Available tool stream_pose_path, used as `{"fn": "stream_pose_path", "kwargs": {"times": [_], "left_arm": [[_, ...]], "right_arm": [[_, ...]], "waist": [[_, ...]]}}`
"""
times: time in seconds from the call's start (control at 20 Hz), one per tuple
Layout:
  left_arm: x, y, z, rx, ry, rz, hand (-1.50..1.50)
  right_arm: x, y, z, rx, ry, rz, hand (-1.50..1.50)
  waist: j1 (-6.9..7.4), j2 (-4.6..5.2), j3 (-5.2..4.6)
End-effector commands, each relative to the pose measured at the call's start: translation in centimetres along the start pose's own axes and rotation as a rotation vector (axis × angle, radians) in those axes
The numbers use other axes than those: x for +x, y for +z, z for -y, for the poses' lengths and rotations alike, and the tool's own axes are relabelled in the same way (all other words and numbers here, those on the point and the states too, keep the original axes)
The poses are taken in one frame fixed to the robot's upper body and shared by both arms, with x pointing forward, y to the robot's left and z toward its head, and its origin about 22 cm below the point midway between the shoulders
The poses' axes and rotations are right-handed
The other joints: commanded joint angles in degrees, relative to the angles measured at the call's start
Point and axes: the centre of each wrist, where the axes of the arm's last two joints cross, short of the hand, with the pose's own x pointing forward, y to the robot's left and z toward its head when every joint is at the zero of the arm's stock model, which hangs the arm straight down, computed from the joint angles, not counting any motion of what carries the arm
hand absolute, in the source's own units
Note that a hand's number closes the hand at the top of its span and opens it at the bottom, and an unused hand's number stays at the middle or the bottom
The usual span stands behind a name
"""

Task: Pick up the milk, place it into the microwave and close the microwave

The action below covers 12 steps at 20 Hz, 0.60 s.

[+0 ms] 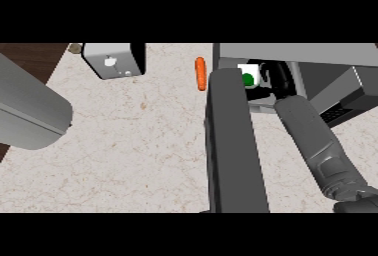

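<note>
Found the milk [247, 75] already inside the microwave [295, 51], at the left of the opening, just behind the inner end of the open door [236, 150]. Looked like a small white box w/ a green patch on the side.

Reached into the opening w/ the right hand [275, 82], very near the milk, maybe touching. Too dark in there: could not tell whether spread, pressed together or pinching the box. Saw nothing of the left hand, only the left forearm [29, 115] at the left edge.

Possible trouble, as a judgement:
- Could tip the milk when pulling the right forearm [317, 145] out, because stood so close to it and probably tall and light.
- Could knock the door edge w/ the forearm, since little room btw. door and arm.
- Could not shut the door properly if the box sat too near the front; might catch on it.
- Had to go around the long door to push it; a push at the wrong side would only open it wider.

Materials & shapes:
- Door: long flat dark grey slab, smooth, hard, seen edge-on.
- Microwave: grey box, dark inside.
- Counter [133, 140]: pale stone w/ fine brown veins, flat, prob. slippery.
- Carrot [199, 73]: thin orange stick, lying beside the microwave.
- Toaster [111, 60]: light grey box w/ black side, further left.
- Forearms: matte grey, rounded.
</note>
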Motion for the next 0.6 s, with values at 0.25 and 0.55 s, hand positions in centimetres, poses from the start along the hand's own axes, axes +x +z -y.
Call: {"fn": "stream_pose_path", "kwargs": {"times": [0.25, 0.55], "left_arm": [[0.1, -1.7, -0.8, -0.016, -0.016, 0.015, -1.5], [-1.6, -2.9, -1.1, -0.077, -0.028, 0.006, -1.5]], "right_arm": [[-0.7, -0.2, 1.3, -0.216, 0.02, -0.098, -1.5], [-0.7, -0.3, 1.2, -0.177, 0.179, -0.073, -1.5]], "waist": [[1.83, 1.13, 0.21], [3.17, 1.87, 0.1]]}}
